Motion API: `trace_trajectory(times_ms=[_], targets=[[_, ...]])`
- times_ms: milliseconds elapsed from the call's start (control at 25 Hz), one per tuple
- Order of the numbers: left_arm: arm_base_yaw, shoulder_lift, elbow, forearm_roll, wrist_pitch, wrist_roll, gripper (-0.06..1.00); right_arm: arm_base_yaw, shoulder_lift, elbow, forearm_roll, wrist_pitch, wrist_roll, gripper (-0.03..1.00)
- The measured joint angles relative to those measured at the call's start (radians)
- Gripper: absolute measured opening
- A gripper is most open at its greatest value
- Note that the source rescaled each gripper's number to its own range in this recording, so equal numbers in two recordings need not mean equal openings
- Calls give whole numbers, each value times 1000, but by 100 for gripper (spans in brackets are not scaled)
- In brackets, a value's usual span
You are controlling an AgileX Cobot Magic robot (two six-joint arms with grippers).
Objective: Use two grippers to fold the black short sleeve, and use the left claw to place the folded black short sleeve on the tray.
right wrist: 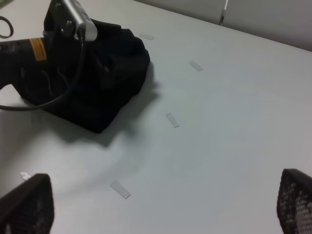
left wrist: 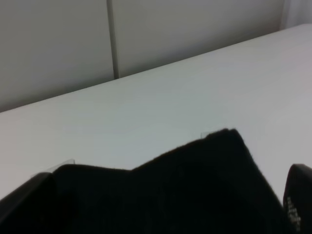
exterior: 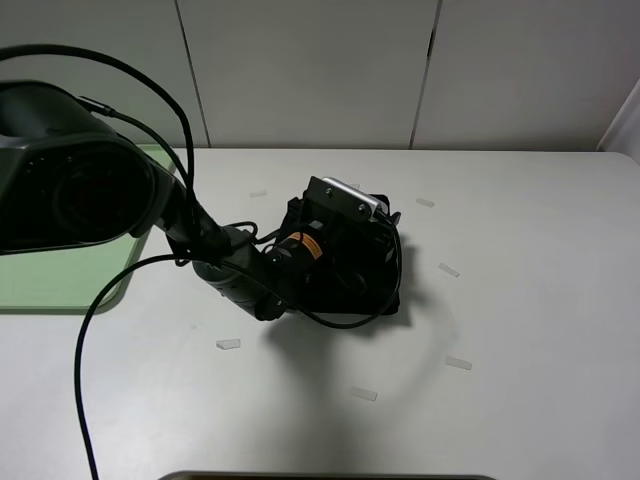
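The black short sleeve (exterior: 385,300) lies folded into a small bundle at the middle of the white table. My left arm reaches over it from the left, and its black gripper body (exterior: 347,200) hides much of the bundle. In the left wrist view the left gripper (left wrist: 156,204) stands open, its wide-apart fingers (left wrist: 298,200) straddling the black fabric (left wrist: 195,180). The right gripper (right wrist: 161,209) is open over bare table, apart from the bundle (right wrist: 117,83), with nothing between its fingers. The pale green tray (exterior: 60,280) sits at the left edge, partly behind the arm.
Several small clear tape marks (exterior: 228,345) dot the table around the bundle. The left arm's bulky black joint (exterior: 70,180) and cables (exterior: 85,340) fill the left of the high view. A pale wall stands behind the table.
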Motion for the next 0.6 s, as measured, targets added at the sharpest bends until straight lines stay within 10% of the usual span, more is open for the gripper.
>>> trace_trajectory(times_ms=[600], targets=[[0,78,2,2,-185,0,90,0,0,0,0,0,0,100]])
